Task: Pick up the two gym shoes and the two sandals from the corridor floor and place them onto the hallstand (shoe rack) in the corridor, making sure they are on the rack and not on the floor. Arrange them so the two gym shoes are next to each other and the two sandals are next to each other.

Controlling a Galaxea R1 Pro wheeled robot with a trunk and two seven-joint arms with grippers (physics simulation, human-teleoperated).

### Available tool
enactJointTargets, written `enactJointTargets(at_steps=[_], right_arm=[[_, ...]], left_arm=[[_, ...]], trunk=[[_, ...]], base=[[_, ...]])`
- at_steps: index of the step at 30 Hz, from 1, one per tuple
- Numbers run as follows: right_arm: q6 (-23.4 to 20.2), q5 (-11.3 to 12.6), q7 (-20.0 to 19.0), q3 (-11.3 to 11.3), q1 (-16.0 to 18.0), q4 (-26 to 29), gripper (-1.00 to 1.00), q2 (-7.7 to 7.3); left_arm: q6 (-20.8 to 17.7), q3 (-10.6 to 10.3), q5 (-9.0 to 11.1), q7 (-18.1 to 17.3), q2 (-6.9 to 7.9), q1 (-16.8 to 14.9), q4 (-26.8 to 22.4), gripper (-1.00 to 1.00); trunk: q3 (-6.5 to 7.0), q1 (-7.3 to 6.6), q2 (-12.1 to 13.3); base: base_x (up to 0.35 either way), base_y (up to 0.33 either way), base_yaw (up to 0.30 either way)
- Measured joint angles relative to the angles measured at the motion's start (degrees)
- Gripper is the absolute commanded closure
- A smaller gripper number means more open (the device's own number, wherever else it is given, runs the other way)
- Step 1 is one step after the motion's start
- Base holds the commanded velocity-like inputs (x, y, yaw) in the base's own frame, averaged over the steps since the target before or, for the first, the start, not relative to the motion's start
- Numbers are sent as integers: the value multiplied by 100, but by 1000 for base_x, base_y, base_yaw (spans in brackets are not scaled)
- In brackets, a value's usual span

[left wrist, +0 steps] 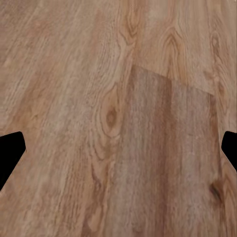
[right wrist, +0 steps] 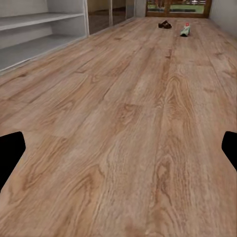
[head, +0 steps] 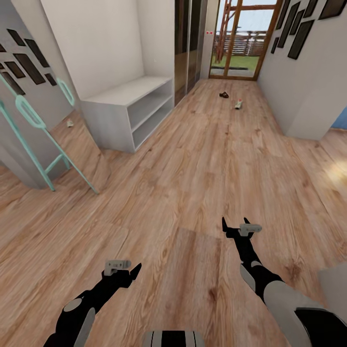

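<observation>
You have bright, even daylight coming from the glazed door at the corridor's far end. A patch of darker planks marks the corridor floor between your arms. The head view bends the walls at its edges; distant shoes look soft and small.
</observation>
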State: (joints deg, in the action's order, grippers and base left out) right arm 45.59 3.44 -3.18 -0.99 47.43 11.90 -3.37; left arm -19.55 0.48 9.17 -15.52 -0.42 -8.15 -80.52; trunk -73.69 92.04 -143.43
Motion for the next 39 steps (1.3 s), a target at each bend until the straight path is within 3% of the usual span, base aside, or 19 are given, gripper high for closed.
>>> enactJointTargets(at_steps=[8,13,23,25,30,31,32,33,39], right_arm=[[-7,6,-35,-12,0,-125,-100,-27],[-7,-19,-46,7,-1,-844,-100,-24],[-24,-293,-151,40,0,-1114,-100,-33],[-32,-297,-344,39,0,-1118,-100,-49],[-393,-294,-1510,16,0,-1137,-100,-70],[-702,-294,-2123,14,0,-1144,-100,-80],[-825,-279,-2343,-6,0,-1145,-100,-84],[-1133,-271,-2864,-7,0,-1138,-100,-95],[-1612,-252,-3447,-34,0,-1110,-100,-138]], left_arm=[[0,2,-8,-5,0,0,-16,-100],[0,7,-14,-5,0,0,-18,-100],[1,8,-19,0,0,0,-20,-100],[0,5,-19,0,0,0,-20,-100],[1,-38,-24,2,0,0,-19,-100],[1,-45,-26,3,0,0,-19,-100],[1,-47,-26,3,0,0,-19,-100],[1,-52,-26,3,1,0,-19,-100],[1,-61,-25,3,3,0,-18,-100]], trunk=[[0,0,0],[0,0,0],[0,0,0],[0,0,0],[0,0,0],[0,0,0],[0,0,0],[0,0,0],[0,0,0]], base=[[336,101,0],[336,101,0],[336,93,0],[336,85,0],[336,44,0],[336,14,0],[336,7,0],[336,6,0],[336,2,0]])
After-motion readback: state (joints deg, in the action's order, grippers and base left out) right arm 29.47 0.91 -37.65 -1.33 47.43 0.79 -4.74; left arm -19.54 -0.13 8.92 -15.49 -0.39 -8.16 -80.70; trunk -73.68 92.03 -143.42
